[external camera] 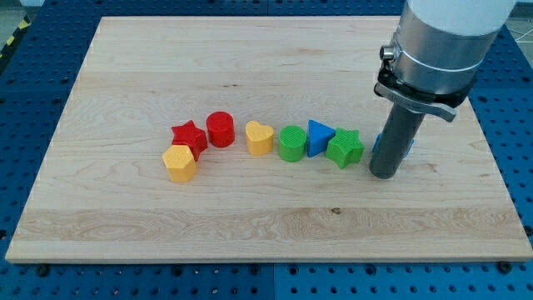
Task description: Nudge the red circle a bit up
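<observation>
Desk: pale wooden board (275, 217) with visible grain, lying on a blue perforated metal bench (25, 108).
Writing: none legible.
Blocks: ribbed plastic, in a row, namely yellow hexagon (180, 163), red star (189, 135), red circle (221, 129), yellow heart (260, 137), green circle (292, 143), blue triangle (319, 137), green star (345, 148).
Red circle: just right of the red star, left of the yellow heart.
My tip (385, 173): on the board, right of the green star, well apart from the red circle; a blue block (408, 146) peeks from behind the rod.
Claw: none fitted, only the rod.

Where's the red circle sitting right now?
The red circle sits left of the board's centre in the camera view, between the red star on its left and the yellow heart on its right, far from my tip.
</observation>
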Controlling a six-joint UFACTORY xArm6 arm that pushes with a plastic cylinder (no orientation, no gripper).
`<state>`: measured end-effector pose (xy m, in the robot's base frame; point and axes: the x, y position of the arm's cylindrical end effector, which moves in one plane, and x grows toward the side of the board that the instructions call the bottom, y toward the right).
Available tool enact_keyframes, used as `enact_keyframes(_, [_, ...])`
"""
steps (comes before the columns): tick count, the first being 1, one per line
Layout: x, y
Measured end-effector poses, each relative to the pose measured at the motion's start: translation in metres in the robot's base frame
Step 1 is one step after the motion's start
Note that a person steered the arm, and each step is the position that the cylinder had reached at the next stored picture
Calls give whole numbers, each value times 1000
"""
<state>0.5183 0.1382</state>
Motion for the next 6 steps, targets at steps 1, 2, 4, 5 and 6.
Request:
enact_keyframes(1, [-5,-75])
enact_keyframes(2, [5,-149])
enact_keyframes(4, [-23,-208])
enact_keyframes(5, [-36,-198])
enact_keyframes(6, [-36,-157])
